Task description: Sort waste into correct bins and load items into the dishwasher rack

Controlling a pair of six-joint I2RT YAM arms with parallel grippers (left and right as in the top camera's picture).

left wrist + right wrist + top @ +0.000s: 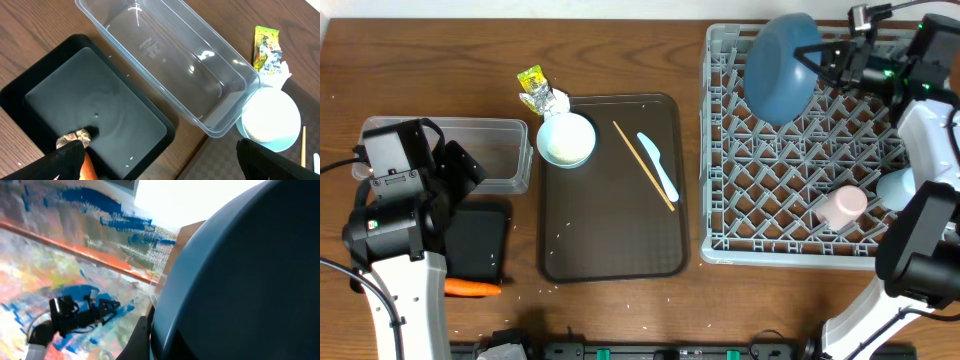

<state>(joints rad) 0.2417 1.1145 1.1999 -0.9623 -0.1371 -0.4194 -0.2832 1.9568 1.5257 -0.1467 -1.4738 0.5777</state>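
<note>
My right gripper (825, 60) is shut on the rim of the large blue bowl (782, 66) and holds it tilted above the back of the grey dishwasher rack (720, 150). The bowl fills the right wrist view (240, 280). A pink cup (842, 205) and a light-blue cup (895, 188) lie in the rack. My left gripper (165, 167) is open and empty above the near edge of the black tray (95, 105), beside the clear tub (170, 60). The brown food piece (75, 137) lies in the black tray. The carrot (472, 288) lies in the tray next to it. The wrapper (538, 90) lies behind the white bowl (566, 139).
A dark brown serving tray (610, 240) in the middle holds the white bowl, a pale-blue knife (658, 165) and a wooden chopstick (643, 165). A few rice grains (520, 295) lie on the table near the front edge and in the black tray (131, 157).
</note>
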